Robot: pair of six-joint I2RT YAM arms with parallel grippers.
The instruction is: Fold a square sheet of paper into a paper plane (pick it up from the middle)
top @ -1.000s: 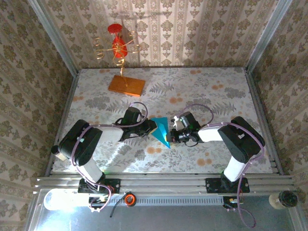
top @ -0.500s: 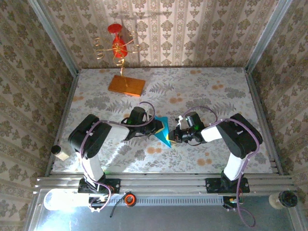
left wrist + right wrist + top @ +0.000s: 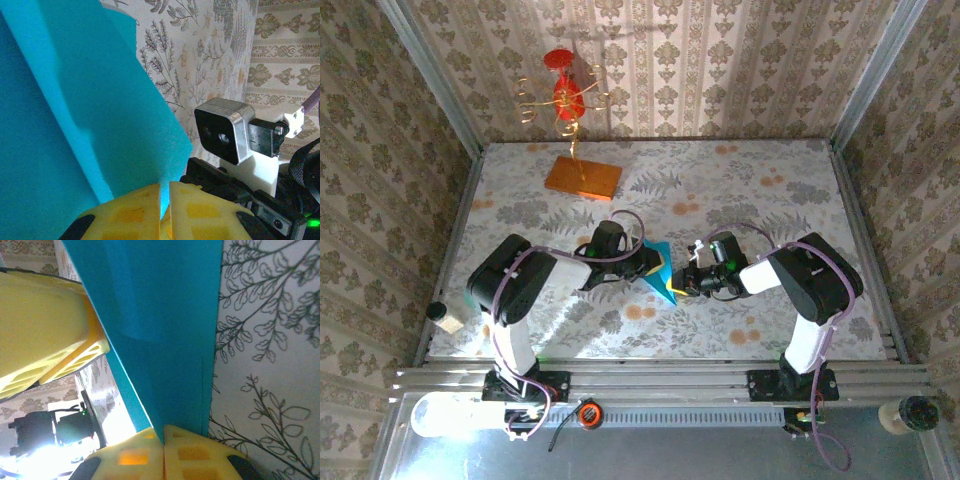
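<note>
The left arm has crowded inward since a moment ago. Left claw (image 3: 165,192) is slightly open by the folded cyan paper (image 3: 658,268) at its 9 o'clock edge. Right claw (image 3: 163,432) is clamped on its 5 o'clock tip, with the paper between them.

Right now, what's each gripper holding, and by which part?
Left gripper holds nothing yet; right gripper holds the folded cyan paper by its narrow pointed end.
</note>
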